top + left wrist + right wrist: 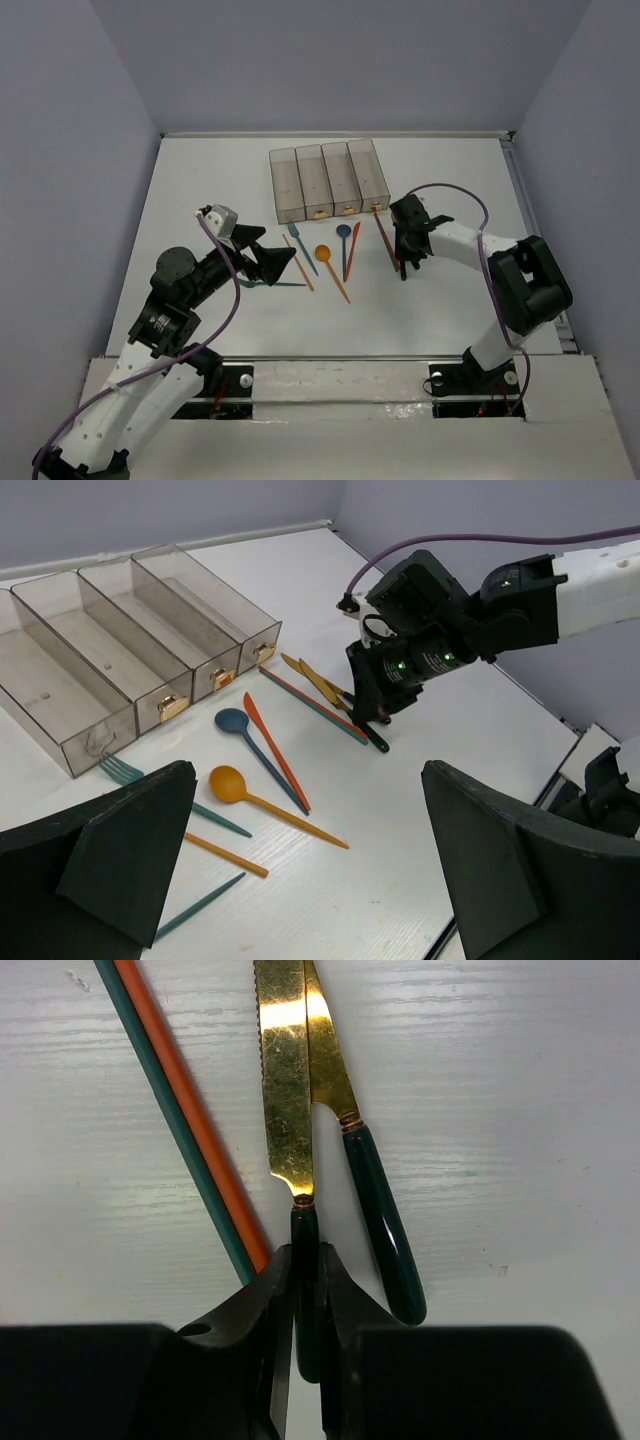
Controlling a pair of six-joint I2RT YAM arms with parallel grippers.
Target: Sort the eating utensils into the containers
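On the white counter (450,300), four translucent rectangular bins (327,180) are joined. The left hand (268,256) is held spread, empty. The right hand (305,1260) is clenched on the dark-green handle of a knife (285,1070) near the bins; its serrated gold blade is shown only by the wrist view.

Table (210,190): white, flat, with faint grain lines showing in the right wrist view.
Side walls (70,160): plain grey-lavender, standing at left and right.
Back wall (340,60): same colour, behind the far edge.
Near ledge (340,380): white strip along the front.
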